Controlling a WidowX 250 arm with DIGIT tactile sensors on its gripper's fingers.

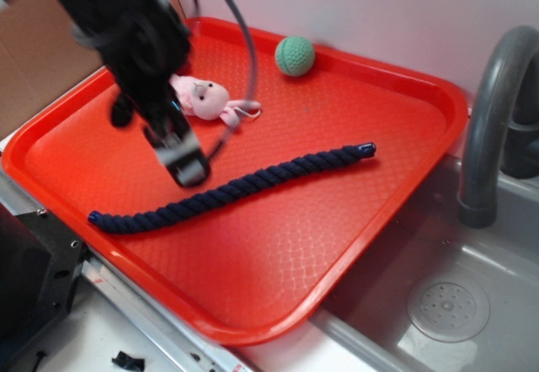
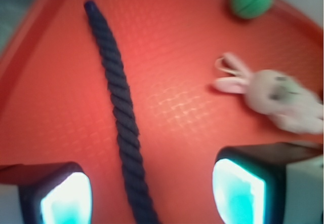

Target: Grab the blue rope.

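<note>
**Over the rope, fingers apart**

Starting at the left of the outside view, my arm comes down from the upper left corner, blurred, with my end effector (image 1: 181,157) hanging over the left half of the red tray (image 1: 337,246). My fingers are spread wide and hold nothing; in the wrist view one pad (image 2: 66,198) sits left of the rope and the other well to its right, with bare tray around each. My fingertips do not touch the tray.

The blue rope (image 1: 227,191) lies flat on the tray, running from its near-left end, close to the tray's left rim, in a gentle curve up to a glossy tip near the tray's middle right. My end effector is just above its left-centre stretch.

Behind my arm lies a small pink bunny toy (image 1: 206,98), apart from the rope. Farther right, near the tray's back rim, sits a green ball (image 1: 295,55).

Right of the tray is a grey sink (image 1: 472,305) with a curved grey tap (image 1: 488,119).
</note>
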